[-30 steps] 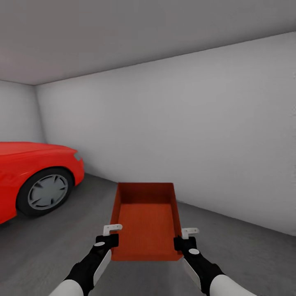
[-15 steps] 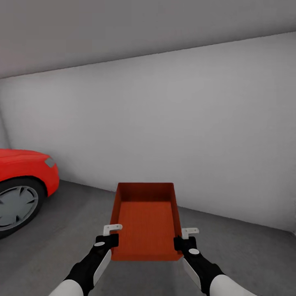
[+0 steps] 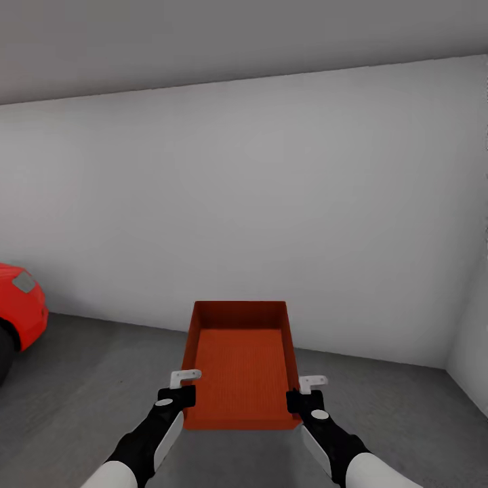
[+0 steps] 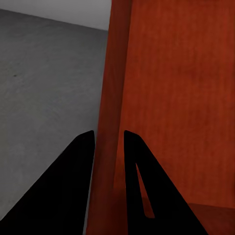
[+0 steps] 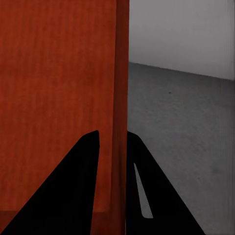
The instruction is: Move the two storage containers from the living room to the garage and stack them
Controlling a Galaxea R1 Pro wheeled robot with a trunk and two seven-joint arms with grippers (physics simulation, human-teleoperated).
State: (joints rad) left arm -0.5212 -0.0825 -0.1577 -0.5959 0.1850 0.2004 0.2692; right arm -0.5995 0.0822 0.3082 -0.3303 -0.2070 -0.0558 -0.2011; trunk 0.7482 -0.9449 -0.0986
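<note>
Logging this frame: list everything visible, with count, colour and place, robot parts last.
storage container: one, red-orange, open-top and empty, held between both grippers ahead of the robot, above the floor.
car: one, red, front end only, at the head view's left edge, on the floor.
floor: one, dark grey, matte, under the container and the car.
walls: pale grey, one straight ahead, another meeting it in a corner at the head view's right edge.
ceiling: one, grey, overhead.
left gripper: one, black with a white tab, fingers astride the container's left wall.
right gripper: one, black with a white tab, fingers astride the container's right wall.
</note>
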